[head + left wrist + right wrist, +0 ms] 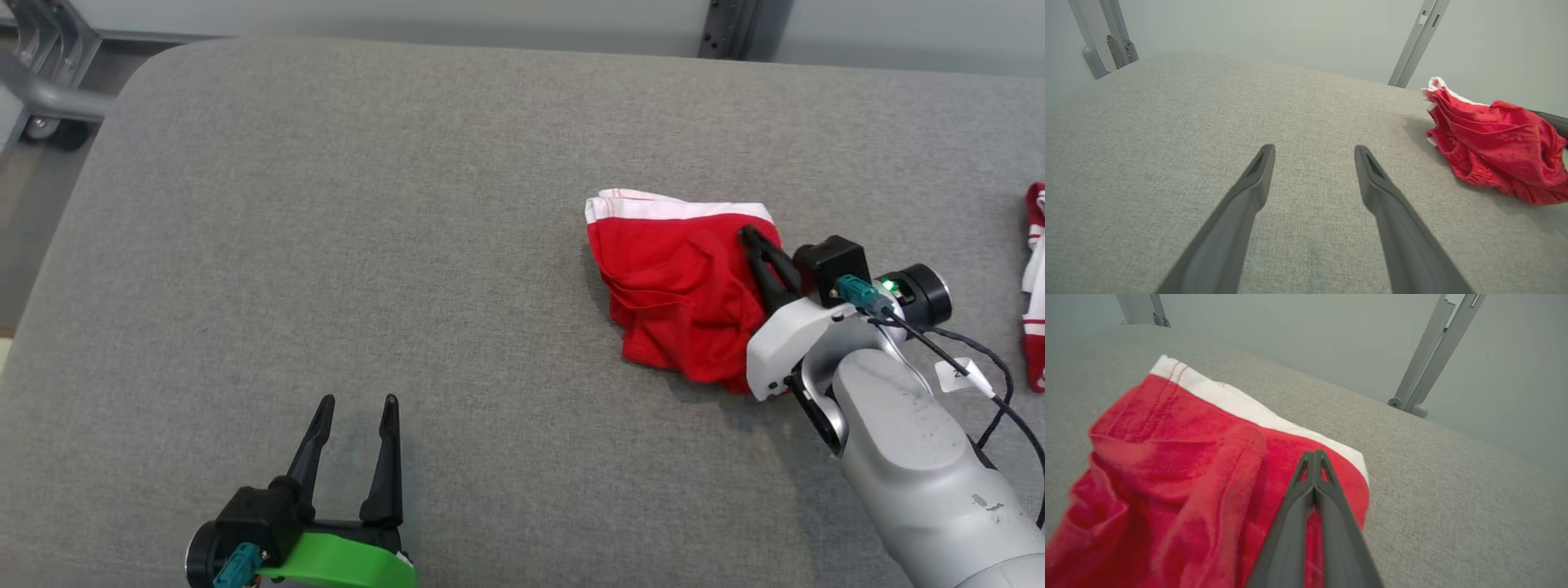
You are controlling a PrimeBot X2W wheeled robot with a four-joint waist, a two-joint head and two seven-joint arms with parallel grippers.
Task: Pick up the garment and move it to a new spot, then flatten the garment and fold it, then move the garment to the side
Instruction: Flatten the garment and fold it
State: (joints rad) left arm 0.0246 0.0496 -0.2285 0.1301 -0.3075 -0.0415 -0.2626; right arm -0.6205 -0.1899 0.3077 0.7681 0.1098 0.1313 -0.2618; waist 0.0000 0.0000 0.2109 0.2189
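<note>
Head view: the red garment [678,286] lies bunched right of centre on the grey surface [326,245]. The right gripper [749,237] has its fingers pressed together, over the cloth below the white waistband [678,206]. The garment's near edge is blurred. The left gripper [357,402] stands spread, well apart from it. A striped cloth [1035,286] is cut off at the right edge.

Left wrist view: the spread fingers [1249,192] frame bare surface; the garment is cropped at the right.

Right wrist view: the closed tips show against the red cloth.
</note>
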